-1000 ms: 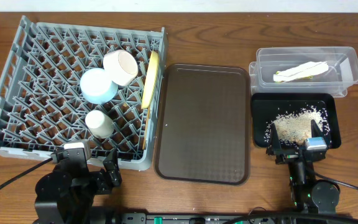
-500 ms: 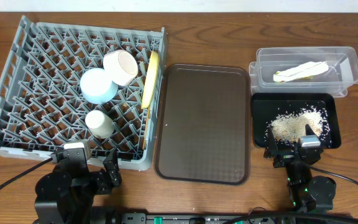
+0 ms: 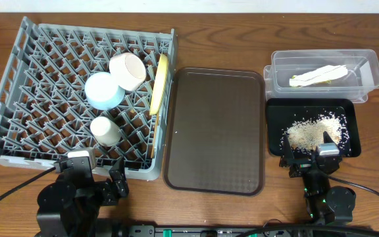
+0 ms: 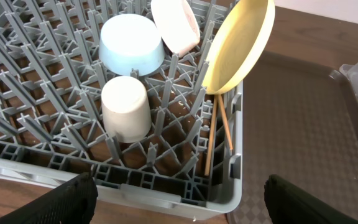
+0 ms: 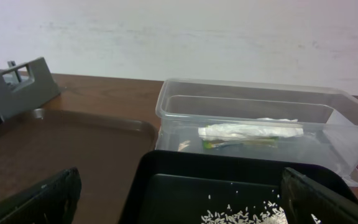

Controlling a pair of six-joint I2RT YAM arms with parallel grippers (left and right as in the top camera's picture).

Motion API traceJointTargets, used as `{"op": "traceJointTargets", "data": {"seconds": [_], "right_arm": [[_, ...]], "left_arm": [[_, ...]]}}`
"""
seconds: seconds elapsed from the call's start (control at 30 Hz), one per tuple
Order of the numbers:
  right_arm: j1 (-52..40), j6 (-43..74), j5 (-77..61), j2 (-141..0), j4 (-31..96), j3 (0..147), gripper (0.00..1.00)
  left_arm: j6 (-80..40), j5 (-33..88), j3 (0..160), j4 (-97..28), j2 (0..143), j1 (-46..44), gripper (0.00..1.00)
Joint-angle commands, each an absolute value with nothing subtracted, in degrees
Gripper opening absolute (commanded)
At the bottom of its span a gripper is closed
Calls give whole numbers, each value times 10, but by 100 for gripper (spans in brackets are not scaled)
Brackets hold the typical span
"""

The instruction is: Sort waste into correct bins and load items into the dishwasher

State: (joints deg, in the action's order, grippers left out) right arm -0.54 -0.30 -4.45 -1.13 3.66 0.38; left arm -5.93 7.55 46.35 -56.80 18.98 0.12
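Note:
The grey dish rack holds the yellow plate on edge, the light blue bowl, the white bowl and the small white cup; they also show in the left wrist view: plate, blue bowl, white bowl, cup. The clear tub holds the white napkin and the green-and-orange wrapper. The black tray holds rice scraps. My left gripper is open and empty at the rack's near edge. My right gripper is open and empty at the black tray's near edge.
A dark brown serving tray lies between the rack and the bins. Thin wooden chopsticks stand in the rack beside the plate. A wall rises behind the table in the right wrist view.
My right gripper has dipped a little at the black tray's near edge. The left arm has not moved.

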Motion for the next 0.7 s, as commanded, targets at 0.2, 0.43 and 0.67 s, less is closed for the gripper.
{"op": "traceJointTargets", "data": {"seconds": [0.2,0.43,0.67], "right_arm": [[-4,-7,-45,-11,39,3,99],[-4,-7,-45,-11,39,3,99],[-4,-7,-45,-11,39,3,99]], "left_arm": [[-45,72,400,-533,136,2,89],[-45,72,236,-373,50,2,89],[-48,72,109,-193,2,2,89]]}}
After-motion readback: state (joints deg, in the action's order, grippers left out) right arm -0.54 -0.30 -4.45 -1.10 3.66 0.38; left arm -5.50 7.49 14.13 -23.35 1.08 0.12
